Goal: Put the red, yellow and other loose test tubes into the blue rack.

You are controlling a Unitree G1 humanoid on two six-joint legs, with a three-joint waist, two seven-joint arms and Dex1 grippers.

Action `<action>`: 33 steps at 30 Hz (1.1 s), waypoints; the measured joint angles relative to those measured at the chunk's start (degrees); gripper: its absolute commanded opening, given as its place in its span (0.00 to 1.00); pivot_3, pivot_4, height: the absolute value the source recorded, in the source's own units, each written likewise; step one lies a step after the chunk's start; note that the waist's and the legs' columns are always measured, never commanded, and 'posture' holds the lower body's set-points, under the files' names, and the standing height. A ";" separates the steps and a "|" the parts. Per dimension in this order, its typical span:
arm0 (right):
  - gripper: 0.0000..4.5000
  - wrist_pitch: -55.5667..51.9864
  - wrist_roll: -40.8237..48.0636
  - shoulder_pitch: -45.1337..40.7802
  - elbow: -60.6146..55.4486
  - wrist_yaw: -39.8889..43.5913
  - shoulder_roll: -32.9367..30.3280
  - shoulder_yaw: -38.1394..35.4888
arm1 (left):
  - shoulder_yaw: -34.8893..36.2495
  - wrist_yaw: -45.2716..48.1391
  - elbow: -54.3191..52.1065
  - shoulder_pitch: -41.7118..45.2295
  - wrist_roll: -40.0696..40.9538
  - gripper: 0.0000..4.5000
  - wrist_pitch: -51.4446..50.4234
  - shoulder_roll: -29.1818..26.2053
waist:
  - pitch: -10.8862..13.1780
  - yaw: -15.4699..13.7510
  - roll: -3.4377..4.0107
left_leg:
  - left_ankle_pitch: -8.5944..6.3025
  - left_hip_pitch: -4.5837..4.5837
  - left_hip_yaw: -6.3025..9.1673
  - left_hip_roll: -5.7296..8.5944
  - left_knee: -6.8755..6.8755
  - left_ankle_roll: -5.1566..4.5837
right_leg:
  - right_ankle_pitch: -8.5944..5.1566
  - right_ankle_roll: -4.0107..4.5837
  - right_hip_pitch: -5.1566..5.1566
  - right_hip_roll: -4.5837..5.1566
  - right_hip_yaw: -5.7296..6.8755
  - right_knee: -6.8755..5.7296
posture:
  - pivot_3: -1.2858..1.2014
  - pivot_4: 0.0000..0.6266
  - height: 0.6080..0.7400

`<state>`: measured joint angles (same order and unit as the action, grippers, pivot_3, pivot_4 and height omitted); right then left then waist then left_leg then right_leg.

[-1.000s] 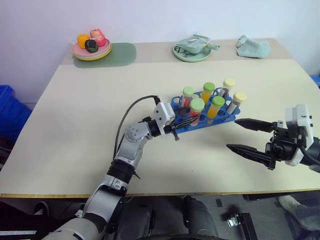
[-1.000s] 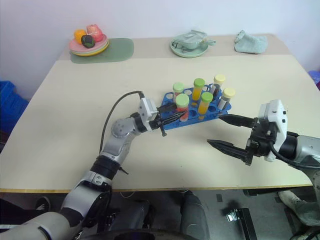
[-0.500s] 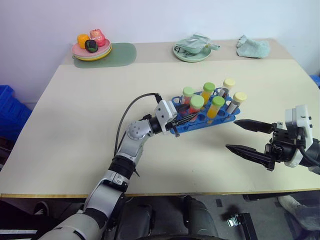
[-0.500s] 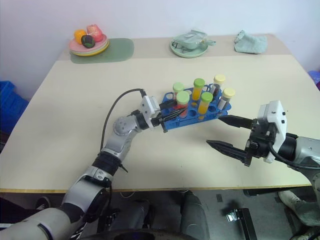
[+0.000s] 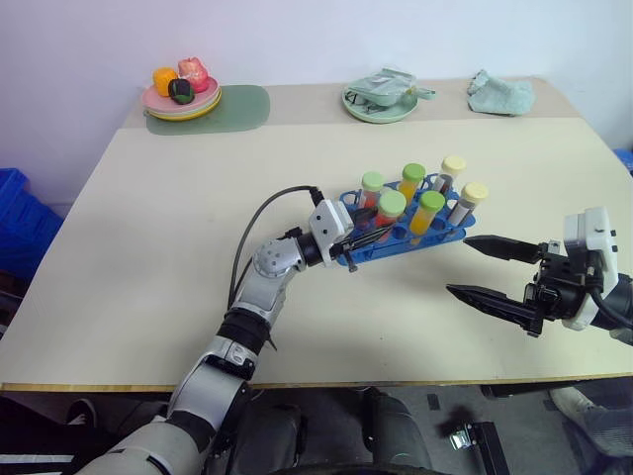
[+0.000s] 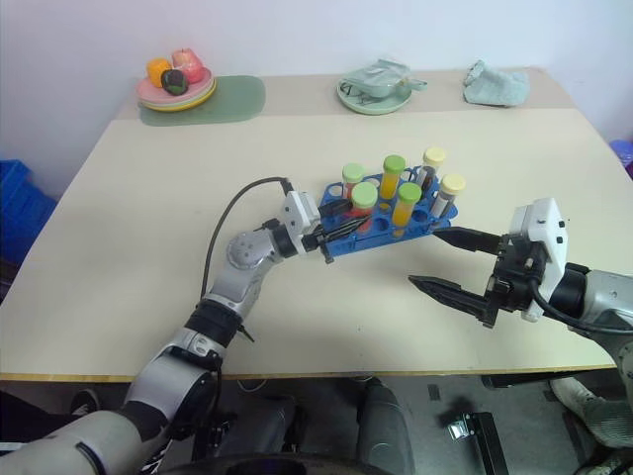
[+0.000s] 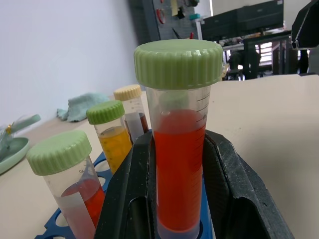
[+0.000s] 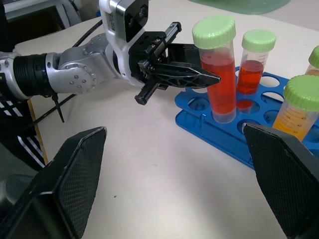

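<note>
At the near left corner of the bright blue rectangular plastic tube rack, the clear plastic test tube of red liquid with a green screw cap is held over a hole in the row nearest me.

The left end effector is clenched on it. In the left wrist view, one black finger lies on each side of the tube wall, below the liquid line.

Change over the last second: almost none. The tube was still held up at the rack a second ago, the grip has not relaxed, and the left arm has only settled slightly. I judge the insertion unfinished: the tube still has to go down into its hole.

Orientation: the long axis is upright, with the cap up and the base still just over the hole, close to square with the rack top. The left end effector reaches in from the rack's left end, roughly level.

The rack sits flat on the pale desk, about mid-desk. I count six capped tubes in or just over it:
- green-capped red
- green-capped yellow
- pale-yellow-capped dark

The right end effector hangs wide open and empty, just off the rack's right end and touching nothing.

Risk: if I open the left end effector before the tube is down in its hole, the tube could tip.
</note>
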<state>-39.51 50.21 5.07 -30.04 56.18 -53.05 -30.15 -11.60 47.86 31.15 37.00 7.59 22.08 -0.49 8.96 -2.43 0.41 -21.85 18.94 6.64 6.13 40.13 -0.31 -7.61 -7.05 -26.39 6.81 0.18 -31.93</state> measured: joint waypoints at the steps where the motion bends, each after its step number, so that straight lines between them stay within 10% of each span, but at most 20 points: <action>1: 1.00 0.04 -0.08 -0.01 0.00 0.01 -0.05 0.00 | 0.02 -0.27 -0.86 -0.67 0.24 0.16 -1.25 0.09 | 0.00 0.00 0.00 | 0.00 -0.01 0.00 0.00 0.00 0.00 | 0.00 0.00 0.00 0.00 0.00 0.00 | 0.52 0.24 1.00; 13: 1.00 1.15 -1.85 -1.20 0.04 0.02 -0.20 0.69 | 0.15 -3.00 -6.99 -3.17 1.43 0.16 -11.71 0.59 | 0.00 -0.01 0.00 | -0.01 -0.06 0.00 0.00 -0.01 -0.01 | 0.00 0.00 0.04 0.00 0.00 0.00 | 0.52 0.24 1.00; 21: 1.00 1.49 -2.90 -2.63 0.64 0.06 -0.19 2.27 | 1.20 -4.19 -4.58 -0.47 1.69 1.00 -13.14 0.70 | 0.00 0.02 0.00 | -0.01 -0.07 0.00 0.00 -0.01 -0.01 | 0.00 0.00 0.04 0.00 0.00 0.00 | 0.52 0.24 1.00; 33: 1.00 5.00 -5.76 -6.72 5.38 1.71 -0.17 5.85 | 1.84 -2.60 -28.52 -8.96 7.48 1.00 -28.17 -7.97 | -0.01 0.16 0.01 | -0.01 -0.09 0.02 -0.04 -0.03 0.00 | 0.00 0.00 0.01 -0.01 -0.01 -0.10 | 0.52 0.24 1.00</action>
<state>-34.51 44.45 -1.64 -24.66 57.89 -53.21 -24.30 -9.76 45.25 2.63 28.04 15.08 -6.10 -8.46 8.95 -2.27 0.43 -21.85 18.85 6.66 6.09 40.09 -0.31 -7.62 -7.05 -26.38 6.80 0.17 -32.02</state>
